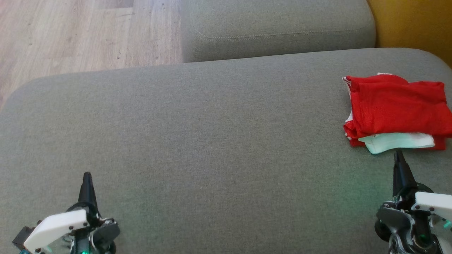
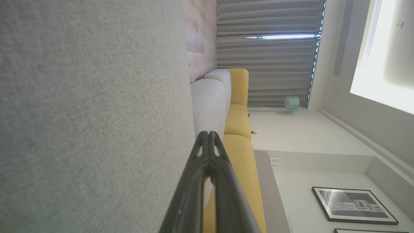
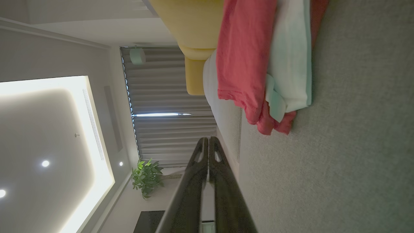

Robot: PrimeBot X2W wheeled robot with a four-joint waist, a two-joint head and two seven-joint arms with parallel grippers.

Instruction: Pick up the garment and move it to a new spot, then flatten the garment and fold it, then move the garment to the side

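The garment [image 1: 395,109] is red with a white band, folded into a compact stack at the far right of the grey cushion [image 1: 197,141]. My right gripper [image 1: 398,153] is shut and empty, its tip just short of the stack's near edge. In the right wrist view the garment [image 3: 258,61] lies ahead and to the right of the shut right gripper [image 3: 208,139]. My left gripper [image 1: 87,175] is shut and empty at the lower left, far from the garment. The left wrist view shows the left gripper [image 2: 208,133] closed over bare cushion fabric [image 2: 90,113].
A second grey cushion [image 1: 279,28] lies beyond the first one. Wooden floor [image 1: 70,35] shows at the upper left, and a yellow seat [image 1: 413,24] at the upper right. Bare fabric stretches across the cushion's middle and left.
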